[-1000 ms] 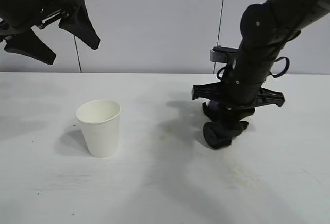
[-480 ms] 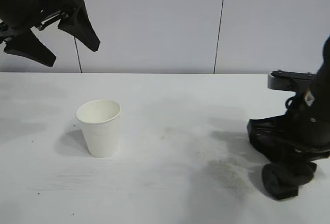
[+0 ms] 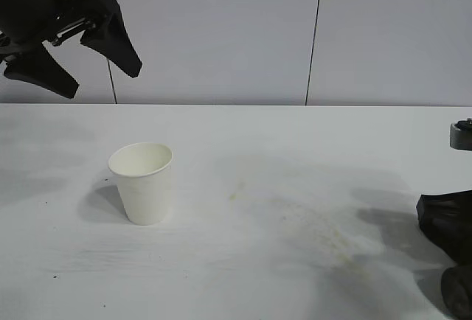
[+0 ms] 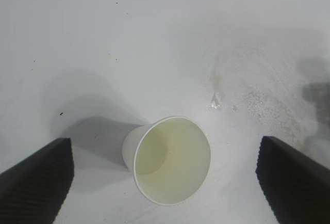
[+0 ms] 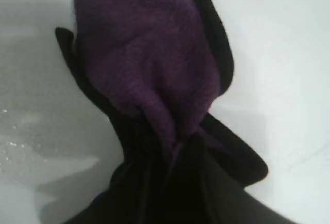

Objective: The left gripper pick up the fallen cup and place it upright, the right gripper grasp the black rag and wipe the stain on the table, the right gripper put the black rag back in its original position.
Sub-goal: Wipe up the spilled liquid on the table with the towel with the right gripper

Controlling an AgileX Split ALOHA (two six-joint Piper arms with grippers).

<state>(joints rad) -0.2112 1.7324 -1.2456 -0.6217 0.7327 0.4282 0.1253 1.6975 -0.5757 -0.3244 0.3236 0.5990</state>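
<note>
Left end effector (image 3: pixel 77 58) hangs high over the table's (image 3: pixel 243 276) far left corner, its fingers (image 4: pixel 36 180) spread wide with nothing between them, while the white cup (image 3: pixel 141 182) stands upright below. At the right edge, the right end effector (image 3: pixel 451 254) is clamped on the black rag (image 5: pixel 154 95), whose purple patch faces its wrist camera. A faint yellowish stain (image 3: pixel 324 235) smears the table between cup and rag.

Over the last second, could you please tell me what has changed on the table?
The right gripper, still shut on the black rag, swept from the table's middle to the exterior view's right edge, wiping over a faint smear that was already there. The cup stayed upright in place, and the left gripper kept hovering open above it.
</note>
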